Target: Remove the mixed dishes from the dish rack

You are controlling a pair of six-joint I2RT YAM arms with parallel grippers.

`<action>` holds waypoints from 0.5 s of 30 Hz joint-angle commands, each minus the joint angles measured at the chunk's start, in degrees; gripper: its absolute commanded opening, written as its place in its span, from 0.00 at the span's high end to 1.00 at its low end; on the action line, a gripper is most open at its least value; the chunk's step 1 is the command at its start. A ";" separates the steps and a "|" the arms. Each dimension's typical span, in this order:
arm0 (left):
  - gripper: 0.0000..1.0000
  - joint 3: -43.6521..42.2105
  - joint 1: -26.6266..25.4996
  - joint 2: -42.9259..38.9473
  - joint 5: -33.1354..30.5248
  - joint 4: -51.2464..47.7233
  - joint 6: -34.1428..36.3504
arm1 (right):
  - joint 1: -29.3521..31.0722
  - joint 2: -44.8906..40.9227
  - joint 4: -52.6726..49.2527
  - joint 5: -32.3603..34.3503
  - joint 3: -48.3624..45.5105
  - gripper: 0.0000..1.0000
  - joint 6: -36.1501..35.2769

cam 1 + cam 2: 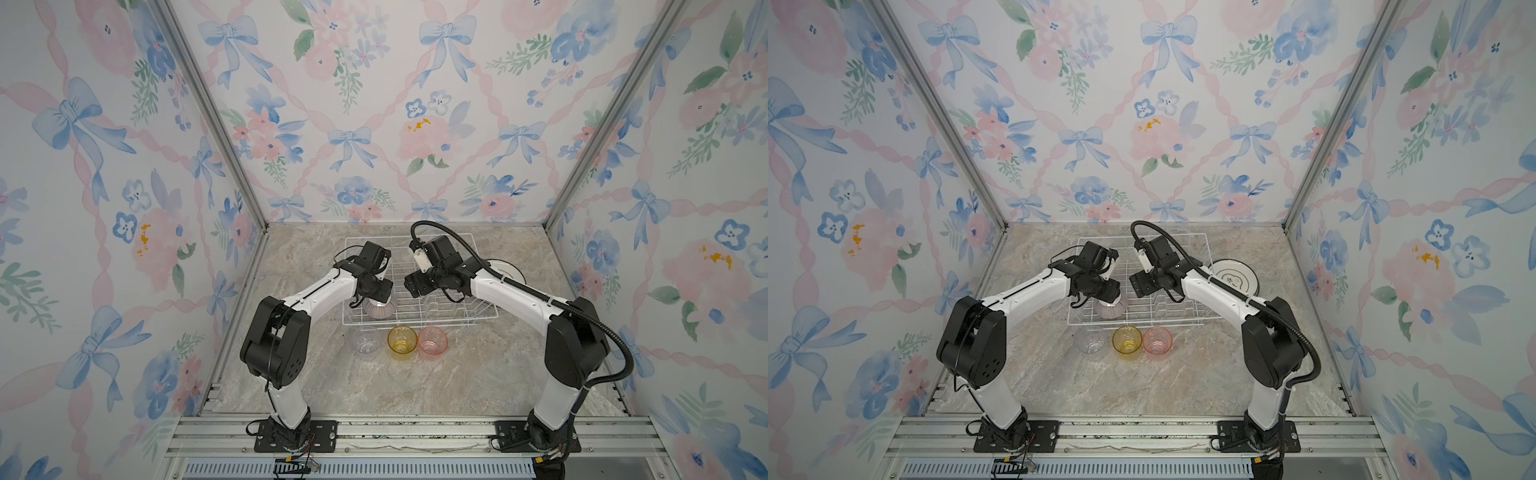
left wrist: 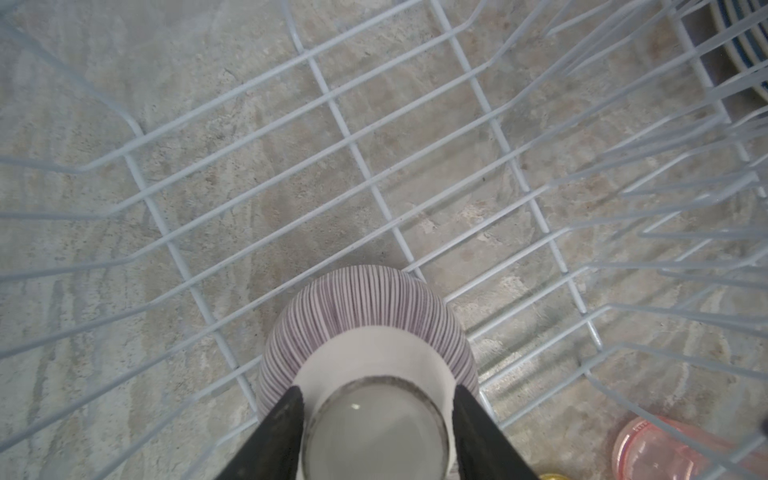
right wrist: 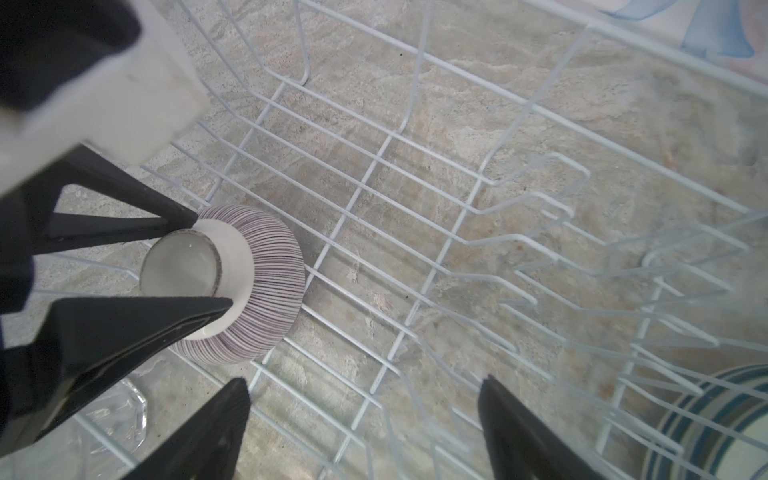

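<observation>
The white wire dish rack (image 1: pixel 399 238) sits mid-table. Only the purple-striped bowl (image 1: pixel 378 309) is in it, upside down at its front left corner. My left gripper (image 2: pixel 379 392) is shut on the bowl's white foot ring, one finger on each side; the right wrist view shows the same grip on the bowl (image 3: pixel 270 282). My right gripper (image 3: pixel 365 381) hangs open over the rack's bare wire floor (image 3: pixel 415 208), beside the plate prongs. On the table stand the clear tumbler (image 1: pixel 366 343), yellow tumbler (image 1: pixel 402 338), pink tumbler (image 1: pixel 432 340) and stacked plates (image 1: pixel 1235 276).
The three tumblers stand upright in a row just in front of the rack's front rim. The plate stack lies against the rack's right side, partly behind my right arm. Marble tabletop stretches toward the front rail; patterned walls close in three sides.
</observation>
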 commanded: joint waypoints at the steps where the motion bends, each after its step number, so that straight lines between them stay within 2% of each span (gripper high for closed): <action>1: 0.43 1.08 -0.42 1.53 -1.68 -3.30 0.52 | -0.83 -1.99 1.70 -0.89 -1.28 0.12 0.91; 6: 0.48 1.80 -0.90 2.23 -2.37 -5.07 0.43 | -0.98 -1.93 1.81 -1.18 -1.52 0.11 0.93; 12: 0.47 2.08 -1.54 1.79 -3.72 -7.15 0.52 | -1.01 -1.66 2.15 -1.69 -1.33 0.11 1.07; 15: 0.42 2.18 -1.70 1.70 -3.73 -7.88 0.52 | -0.96 -1.57 2.21 -1.92 -1.28 0.11 1.07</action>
